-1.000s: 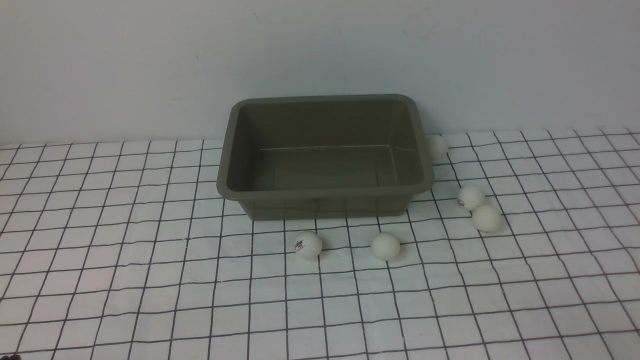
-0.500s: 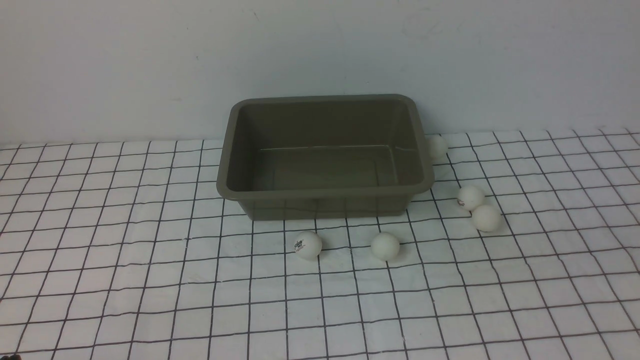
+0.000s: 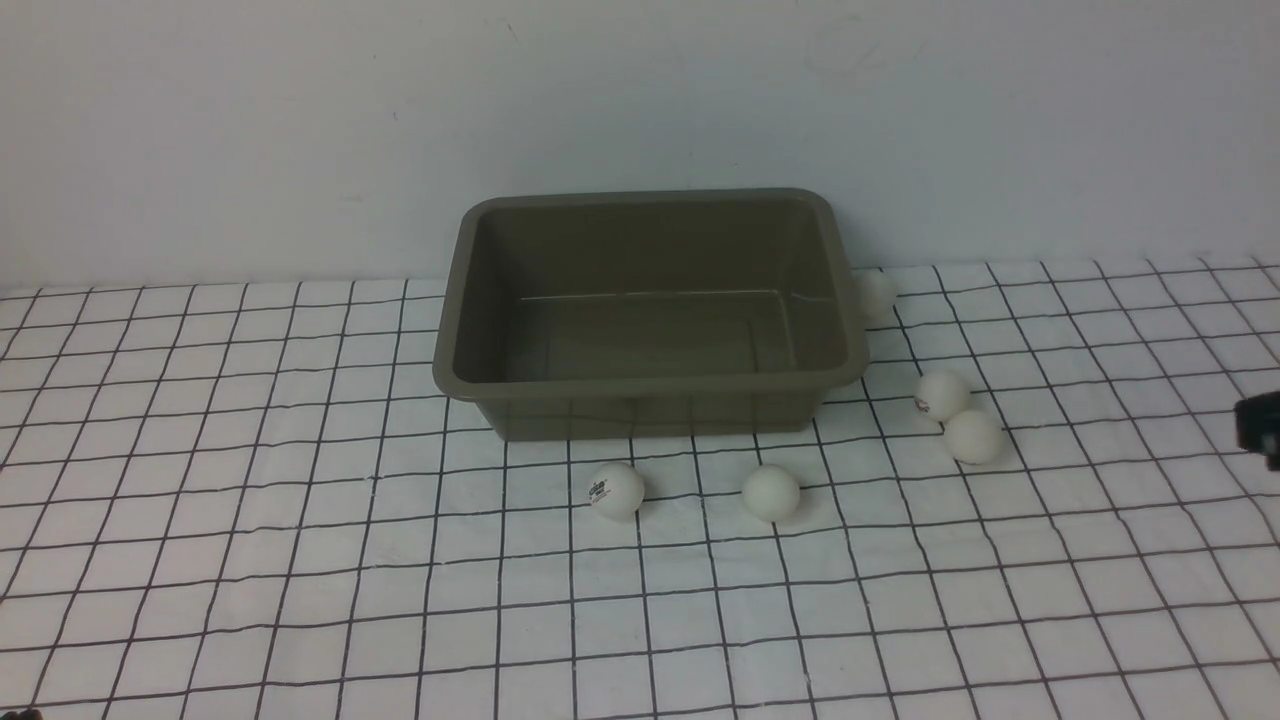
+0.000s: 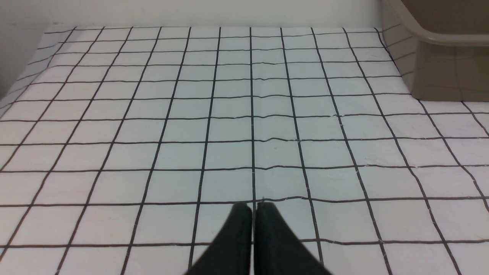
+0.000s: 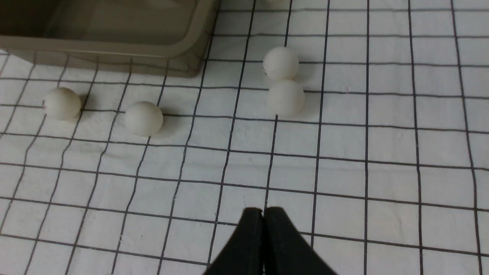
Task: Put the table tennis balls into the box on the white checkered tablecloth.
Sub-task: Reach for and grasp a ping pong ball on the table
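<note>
Since every ball lies outside the box, you're at first reach; left gripper and right gripper are closed empty, so open the right.

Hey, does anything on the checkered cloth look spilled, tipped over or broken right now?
Nothing stands out. The box sits upright, empty and undamaged. Five balls lie loose on the cloth in front of it and to its right, one pair apparently touching.
</note>
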Controlling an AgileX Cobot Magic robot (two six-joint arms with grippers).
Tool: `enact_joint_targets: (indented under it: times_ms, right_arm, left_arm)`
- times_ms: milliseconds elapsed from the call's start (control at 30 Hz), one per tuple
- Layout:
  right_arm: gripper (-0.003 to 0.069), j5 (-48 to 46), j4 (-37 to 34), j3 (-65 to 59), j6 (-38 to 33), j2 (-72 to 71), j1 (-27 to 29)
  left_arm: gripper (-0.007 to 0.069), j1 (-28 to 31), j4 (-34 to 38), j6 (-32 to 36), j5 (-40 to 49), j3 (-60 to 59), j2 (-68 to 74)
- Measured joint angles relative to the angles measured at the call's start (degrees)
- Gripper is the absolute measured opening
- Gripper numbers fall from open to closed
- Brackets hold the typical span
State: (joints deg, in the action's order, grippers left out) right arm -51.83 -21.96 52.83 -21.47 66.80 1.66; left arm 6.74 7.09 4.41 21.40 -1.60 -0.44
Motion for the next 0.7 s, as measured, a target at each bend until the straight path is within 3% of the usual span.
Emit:
enact_joint_targets:
  times_ms: [100,233,400,700]
  right_arm:
    - [-0.0017,-0.5,2.3,3.9,0.0,6.6,-1.0]
    - [-0.0014,-1.1,9.5,10.4,0.8,15.7,-7.4]
    - [-0.0012,-1.3,19.4,16.6,7.7,23.7,-13.8]
    - [0.0003,1.3,23.4,20.0,11.4,29.0,-14.3]
  left_arm:
    - [-0.0004,0.0,0.0,0.0,0.0,0.0,0.0]
    - [-0.0004,0.0,0.0,0.0,0.0,0.0,0.0]
    - [-0.0004,0.0,0.0,0.0,0.0,0.0,0.0]
    - [-0.0004,0.0,0.0,0.0,0.0,0.0,0.0]
